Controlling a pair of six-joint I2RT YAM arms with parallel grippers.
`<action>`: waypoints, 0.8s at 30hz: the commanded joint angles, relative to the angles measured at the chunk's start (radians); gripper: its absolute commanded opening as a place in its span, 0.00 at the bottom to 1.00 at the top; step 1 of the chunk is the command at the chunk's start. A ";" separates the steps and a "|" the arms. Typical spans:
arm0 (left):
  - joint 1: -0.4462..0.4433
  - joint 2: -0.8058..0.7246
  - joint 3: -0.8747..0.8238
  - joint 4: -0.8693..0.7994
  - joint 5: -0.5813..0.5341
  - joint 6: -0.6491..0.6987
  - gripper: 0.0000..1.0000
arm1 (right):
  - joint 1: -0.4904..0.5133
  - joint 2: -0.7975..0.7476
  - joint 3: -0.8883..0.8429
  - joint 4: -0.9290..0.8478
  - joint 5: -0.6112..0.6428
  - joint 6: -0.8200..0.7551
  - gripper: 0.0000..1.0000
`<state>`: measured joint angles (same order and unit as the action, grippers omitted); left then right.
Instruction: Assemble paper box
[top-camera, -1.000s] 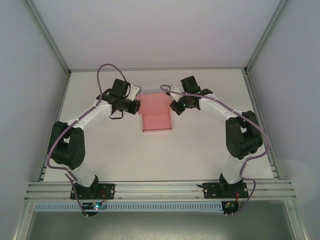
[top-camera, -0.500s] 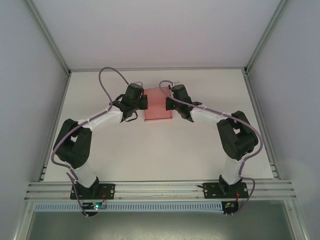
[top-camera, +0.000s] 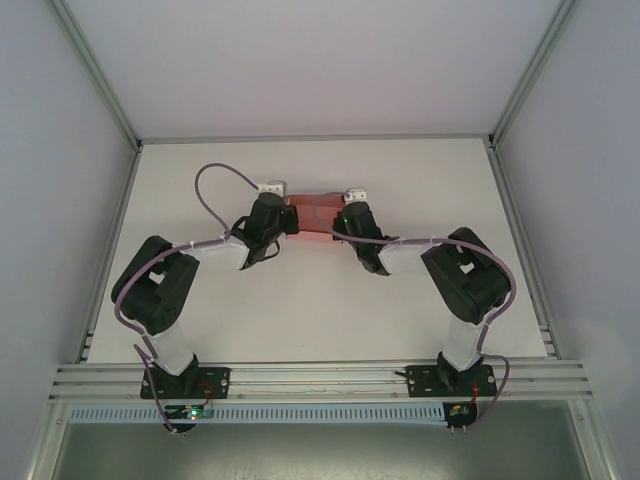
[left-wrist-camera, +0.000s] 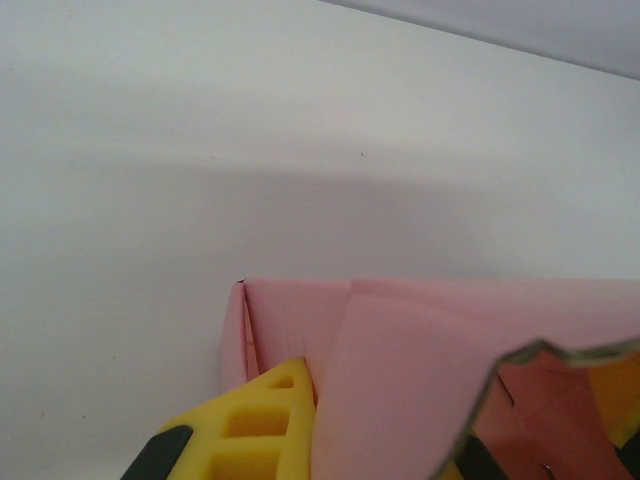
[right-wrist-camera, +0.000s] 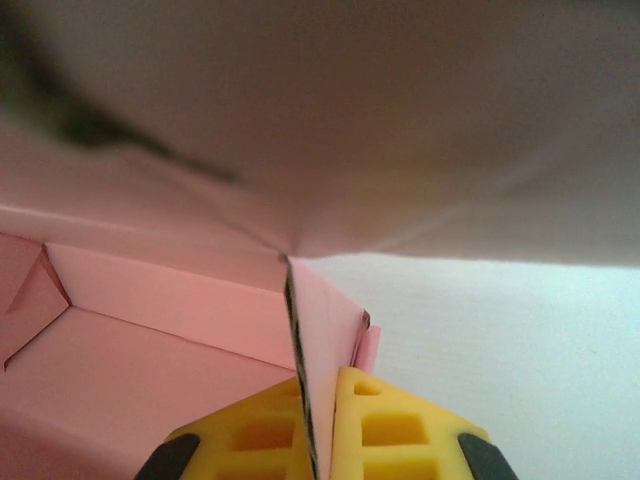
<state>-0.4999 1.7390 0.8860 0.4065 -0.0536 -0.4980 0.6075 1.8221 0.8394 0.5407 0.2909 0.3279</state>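
Care with the creases matters most, we judge: the paper box (top-camera: 314, 212) sits between the left gripper (top-camera: 285, 218) and right gripper (right-wrist-camera: 315, 400), each pinching one of its upright panels with closed fingers, so we move both together, evenly, without tugging the thin card askew.

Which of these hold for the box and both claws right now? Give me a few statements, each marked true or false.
1. The right claw is shut on a wall of the paper box. True.
2. The paper box lies by the arm bases at the near edge of the table. False: it sits toward the far side, between the two claws.
3. The left claw hangs open, well clear of the box. False: it is shut on the box's left side.
4. The claw fingers are yellow. True.
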 joint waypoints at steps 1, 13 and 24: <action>-0.053 0.009 -0.067 -0.022 0.135 0.004 0.00 | 0.067 -0.029 -0.053 0.090 -0.045 -0.035 0.03; -0.054 -0.102 -0.105 -0.219 0.140 0.032 0.15 | 0.129 -0.071 -0.198 0.117 0.110 -0.222 0.00; -0.059 -0.360 -0.145 -0.465 0.204 0.044 0.61 | 0.159 -0.068 -0.229 0.130 0.174 -0.234 0.00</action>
<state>-0.5446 1.4567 0.7444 0.0586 0.1097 -0.4625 0.7486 1.7515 0.6380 0.7254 0.4614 0.1234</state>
